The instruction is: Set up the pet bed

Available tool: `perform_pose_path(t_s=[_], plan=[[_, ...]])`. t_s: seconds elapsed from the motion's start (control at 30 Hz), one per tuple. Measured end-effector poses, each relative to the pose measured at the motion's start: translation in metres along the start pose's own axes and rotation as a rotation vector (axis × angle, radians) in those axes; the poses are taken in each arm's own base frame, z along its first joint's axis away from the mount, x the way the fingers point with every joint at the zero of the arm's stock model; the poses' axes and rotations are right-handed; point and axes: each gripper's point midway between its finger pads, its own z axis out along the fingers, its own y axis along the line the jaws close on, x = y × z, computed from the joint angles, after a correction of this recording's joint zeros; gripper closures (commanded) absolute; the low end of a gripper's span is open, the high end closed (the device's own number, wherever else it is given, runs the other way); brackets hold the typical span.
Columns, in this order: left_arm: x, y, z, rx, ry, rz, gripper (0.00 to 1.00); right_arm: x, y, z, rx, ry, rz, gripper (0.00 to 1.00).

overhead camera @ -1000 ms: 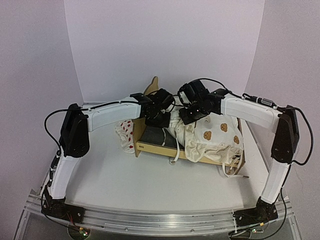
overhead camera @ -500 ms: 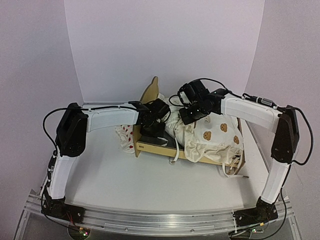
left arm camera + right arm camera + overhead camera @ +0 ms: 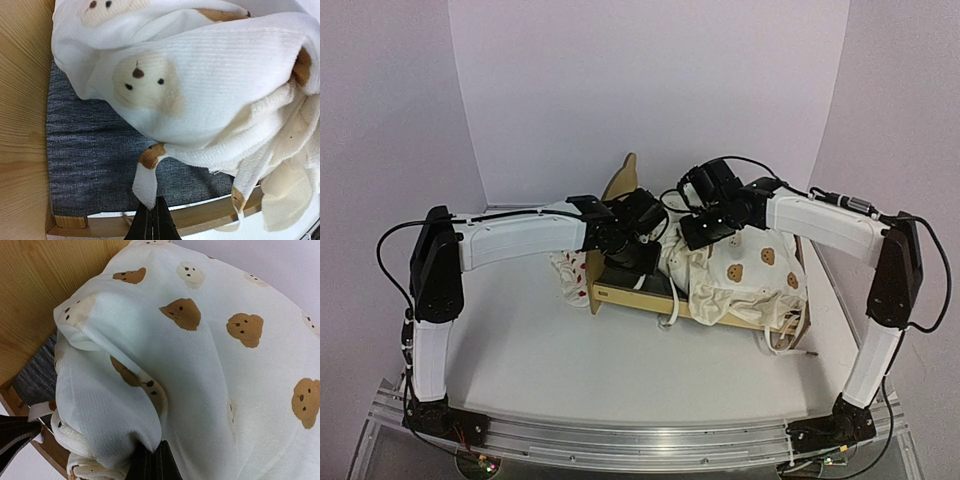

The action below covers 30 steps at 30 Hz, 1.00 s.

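The pet bed (image 3: 620,294) is a light plywood frame with a bear-ear headboard (image 3: 626,176) and a dark grey felt base (image 3: 90,165). A cream bear-print cushion (image 3: 752,268) lies bunched over its right half and leaves the felt bare at the headboard end. My left gripper (image 3: 632,262) is over that bare end. In the left wrist view it (image 3: 152,211) is shut on the tip of a cushion tie (image 3: 145,182) just above the front rail (image 3: 210,214). My right gripper (image 3: 686,240) is shut on a fold of the cushion (image 3: 150,390) near the middle of the bed.
A small white pillow with red strawberries (image 3: 570,264) lies on the table against the bed's left outer side. Loose cushion ties (image 3: 785,338) hang over the bed's right front corner. White walls close the table in at the back and sides.
The left arm has stretched out, its elbow swinging left, and its gripper dipped toward the bed's front rail and then pulled back a little. The right arm has hardly moved.
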Motion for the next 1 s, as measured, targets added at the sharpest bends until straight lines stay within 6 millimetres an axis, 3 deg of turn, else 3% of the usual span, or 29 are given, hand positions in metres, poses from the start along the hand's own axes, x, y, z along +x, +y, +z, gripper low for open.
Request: perform_pose_path(t_s=[0.17,0.37,0.5,0.57,0.73,0.83,1.0], plan=[[0.012,0.005,0.005,-0.017,0.027,0.0,1.0,0.004,-0.002,-0.008,-0.007,-0.003,0.015,1.0],[0.027,0.016,0.011,-0.061,0.061,0.001,0.98,0.017,-0.001,-0.003,-0.012,0.023,0.023,1.0],[0.027,0.017,0.012,-0.069,0.059,-0.002,0.82,0.017,0.0,-0.003,-0.015,0.024,0.026,1.0],[0.028,0.017,0.012,-0.069,0.062,-0.003,0.67,0.017,0.0,-0.003,-0.015,0.024,0.026,1.0],[0.033,0.016,0.012,-0.068,0.07,0.001,0.39,0.019,-0.001,-0.002,-0.011,0.026,0.026,1.0],[0.045,0.016,0.009,-0.074,0.09,0.013,0.31,0.023,-0.001,0.001,-0.01,0.034,0.027,1.0],[0.065,0.014,-0.017,-0.064,0.099,0.045,0.28,0.026,-0.001,0.002,-0.009,0.042,0.036,1.0]])
